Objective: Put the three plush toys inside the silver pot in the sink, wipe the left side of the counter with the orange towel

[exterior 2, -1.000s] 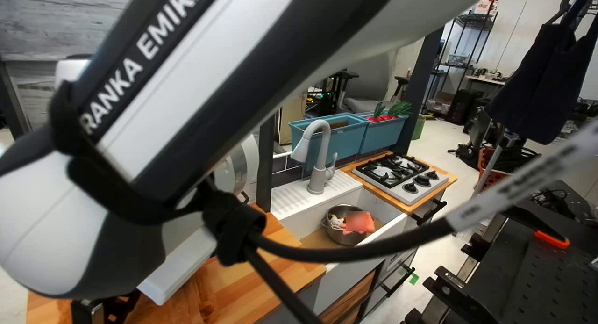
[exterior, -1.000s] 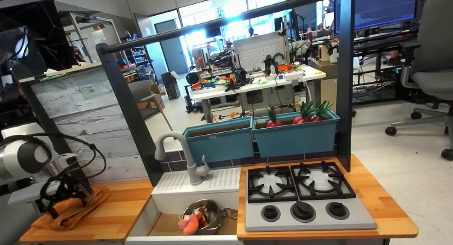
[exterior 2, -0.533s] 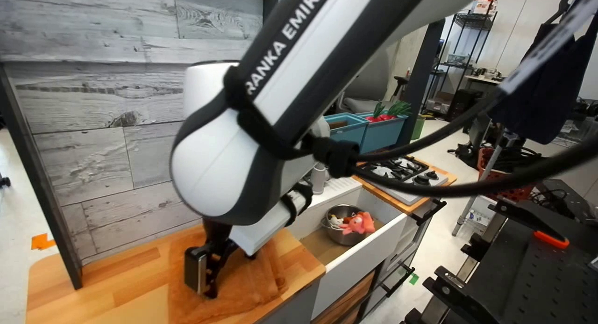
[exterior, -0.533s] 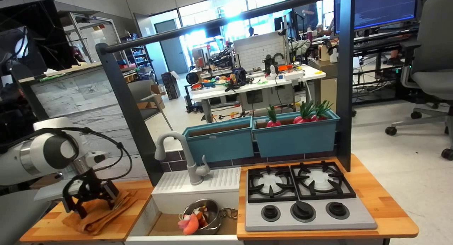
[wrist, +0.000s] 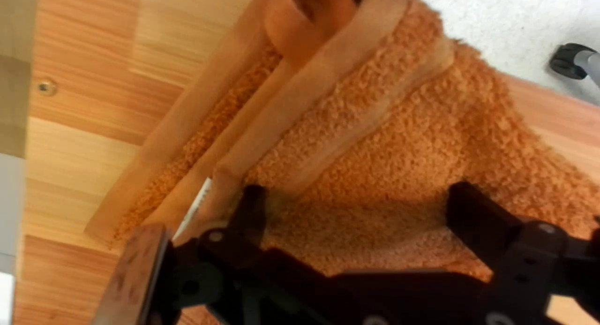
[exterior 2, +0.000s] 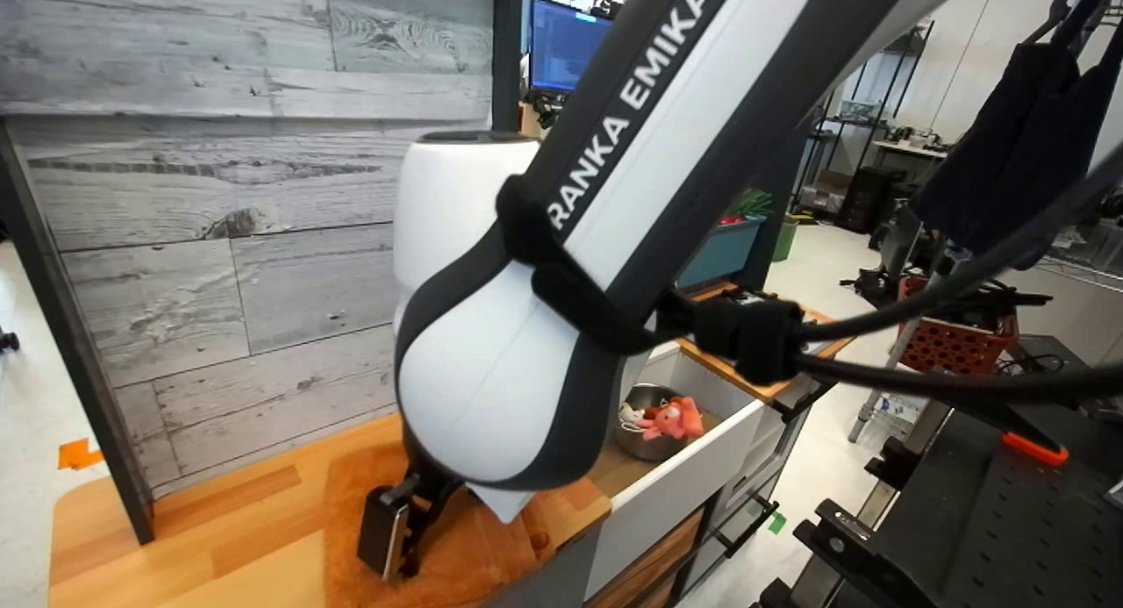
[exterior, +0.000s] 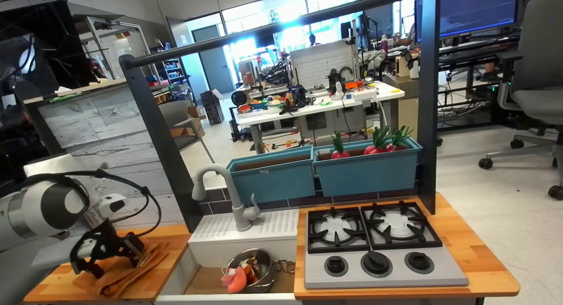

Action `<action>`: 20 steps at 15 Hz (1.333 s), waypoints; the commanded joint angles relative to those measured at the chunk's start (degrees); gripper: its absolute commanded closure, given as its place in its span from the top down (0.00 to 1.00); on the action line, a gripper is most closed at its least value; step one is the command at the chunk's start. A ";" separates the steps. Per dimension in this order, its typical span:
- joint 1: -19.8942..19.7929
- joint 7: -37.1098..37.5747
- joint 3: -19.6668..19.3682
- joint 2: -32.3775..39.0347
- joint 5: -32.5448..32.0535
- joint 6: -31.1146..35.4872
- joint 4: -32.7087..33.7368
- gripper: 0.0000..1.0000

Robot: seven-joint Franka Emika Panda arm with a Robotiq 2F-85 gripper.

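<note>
The claw (wrist: 357,196) is standing spread and empty, its tips seemingly touching the orange towel (wrist: 398,142) lying beneath on the wooden surface (wrist: 84,161), folds running seven to one o'clock in the wrist view. In an exterior view, the sink (exterior: 211,251), its silver pot (exterior: 265,262) holding plush toys (exterior: 238,278), is lying at the claw's three, probably limiting the wipe.
</note>
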 commanded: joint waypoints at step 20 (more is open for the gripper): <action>-1.13 1.10 0.94 0.85 2.26 -1.08 9.09 1.00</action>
